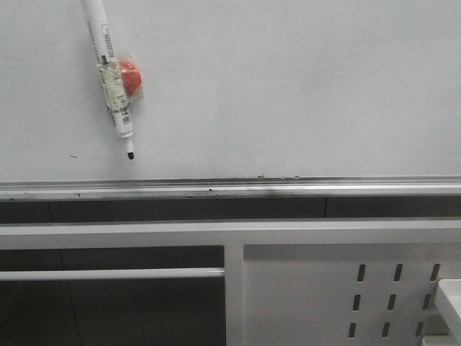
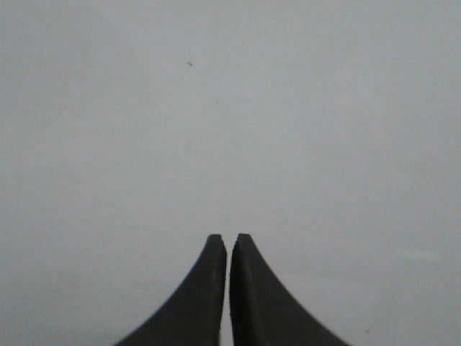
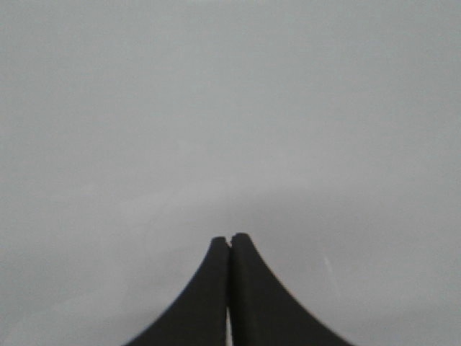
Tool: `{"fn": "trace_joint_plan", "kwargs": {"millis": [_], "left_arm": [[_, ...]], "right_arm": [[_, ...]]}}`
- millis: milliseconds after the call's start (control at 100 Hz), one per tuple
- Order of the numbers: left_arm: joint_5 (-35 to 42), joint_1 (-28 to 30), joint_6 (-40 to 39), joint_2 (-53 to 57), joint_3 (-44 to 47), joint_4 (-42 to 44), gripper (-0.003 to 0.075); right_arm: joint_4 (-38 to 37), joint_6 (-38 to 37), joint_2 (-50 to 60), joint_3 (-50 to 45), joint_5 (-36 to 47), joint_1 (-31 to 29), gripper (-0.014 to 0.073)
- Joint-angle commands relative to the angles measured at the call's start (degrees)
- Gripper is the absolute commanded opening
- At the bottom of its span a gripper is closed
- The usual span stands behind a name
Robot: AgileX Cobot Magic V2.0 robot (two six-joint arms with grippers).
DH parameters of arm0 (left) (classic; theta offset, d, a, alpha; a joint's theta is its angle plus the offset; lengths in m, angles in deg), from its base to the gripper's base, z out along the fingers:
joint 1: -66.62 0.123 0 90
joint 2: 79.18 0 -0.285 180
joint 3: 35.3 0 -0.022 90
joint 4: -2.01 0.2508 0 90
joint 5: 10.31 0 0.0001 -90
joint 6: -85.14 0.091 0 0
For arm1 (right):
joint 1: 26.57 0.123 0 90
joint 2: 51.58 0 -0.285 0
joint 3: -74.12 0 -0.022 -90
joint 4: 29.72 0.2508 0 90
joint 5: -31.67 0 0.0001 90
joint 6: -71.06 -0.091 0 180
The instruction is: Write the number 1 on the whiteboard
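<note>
Although the task is asking for a 1, the front view is showing no stroke on the whiteboard (image 1: 288, 86) yet: the pale glossy surface is lying bare apart from a few tiny dark specks, so I am judging the writing step as not begun. A white marker (image 1: 109, 72) is hanging tilted against the upper left of the board, its uncapped black tip pointing down and slightly right, with an orange-red round piece (image 1: 131, 78), apparently taped to its barrel, sitting just beside it. Neither arm is appearing in this view. Below, the silver rail (image 1: 230, 189) is running along the board's lower edge, and the white perforated panel (image 1: 346, 288) is standing lower right.

In the left wrist view, the left gripper (image 2: 228, 239) is facing a blank grey surface, its dark fingers pressed nearly together with only a hairline gap, gripping nothing and touching nothing visible.

In the right wrist view, the right gripper (image 3: 230, 239) is looking the same: fingers clenched tip to tip, empty, pointing at featureless grey.

The next move, as I am reading it, is calling for one gripper to spread its fingers, reach the marker and clamp the barrel firmly enough to hold steady pressure on the board.
</note>
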Motion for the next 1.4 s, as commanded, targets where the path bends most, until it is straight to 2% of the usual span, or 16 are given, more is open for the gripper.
{"fn": "trace_joint_plan", "kwargs": {"millis": [0, 100, 220, 350, 420, 490, 590, 640, 700, 780, 900, 950, 1010, 1100, 1250, 1390], "left_arm": [[4.07, 0.18, 0.02, -0.69, -2.16, 1.62, -0.002], [1.06, -0.09, -0.1, -0.69, -2.16, 5.18, -0.0019], [-3.8, -2.14, -1.4, -0.69, -2.16, 12.81, -0.0019], [-3.09, -7.98, -10.35, -0.69, -2.16, 16.58, 0.0008], [-3.41, -12.74, -14.01, -0.69, -2.16, 20.6, 0.0077], [-3.86, -18.05, -14.16, -0.69, -1.6, 24.4, 0.0194], [-6.31, -25.87, -14.66, -0.69, -1.49, 23.63, 0.0383], [-8.51, -28.89, -14.66, -0.69, -1.49, 23.63, 0.0419], [-9.21, -31.64, -14.54, -0.69, -1.49, 23.99, 0.0416], [-7.49, -34.33, -14.54, -0.69, -1.49, 24.77, 0.0368], [-9.91, -34.84, -14.79, -1.83, -1.45, 23.61, 0.0277], [-11.94, -34.84, -15.41, -2.76, -0.97, 22.19, 0.0268], [-9.03, -34.84, -15.42, -3.69, 0.5, 18.35, 0.0268], [2.7, -34.84, -15.42, -5.48, 4.89, 16.17, 0.0268], [16.41, -34.48, -15.42, -11.37, 12.66, 11.24, 0.0268], [28.53, -34.48, -15.42, -19.29, 15.89, 11.19, 0.0268]], "right_arm": [[-0.04, 0.21, -0.46, 2.15, 6.02, 0.08, -0.006], [-0.04, 0.21, -0.35, 2.15, 6.42, 0.08, -0.006], [-0.04, 0.21, -0.35, 2.61, -1.31, 0.13, -0.006], [-1.52, 0.21, -0.35, 2.61, -10.19, 0.13, -0.006], [-1.52, 0.21, -0.35, 2.61, -11.94, 0.57, -0.006], [-1.52, 0.21, -0.35, 2.61, -11.94, 1.98, -0.006], [-1.52, 0.21, -0.35, 2.61, -14.05, 4.64, -0.0057], [-1.52, 0.21, -0.35, 2.61, -15.82, 5.74, -0.0057], [-1.27, 0.21, -0.35, 2.28, -16.15, 6.54, -0.0057], [-0.5, 0.21, -0.45, 1.87, -13.73, 6.66, -0.0058], [-0.04, 0.21, -0.35, 2.37, -13.79, 6.66, -0.0059], [-0.04, 0.21, -0.35, 2.37, -14.12, 6.66, -0.0059], [-0.04, 0.21, -0.35, 2.37, -14.55, 6.89, -0.0059], [-0.04, 0.21, -0.35, 2.37, -14.77, 7.38, -0.0059], [-0.04, 0.21, -0.35, 2.37, -14.92, 8.28, -0.0059], [-0.04, 0.32, -0.35, 2.37, -15.07, 8.68, -0.0059]]}}
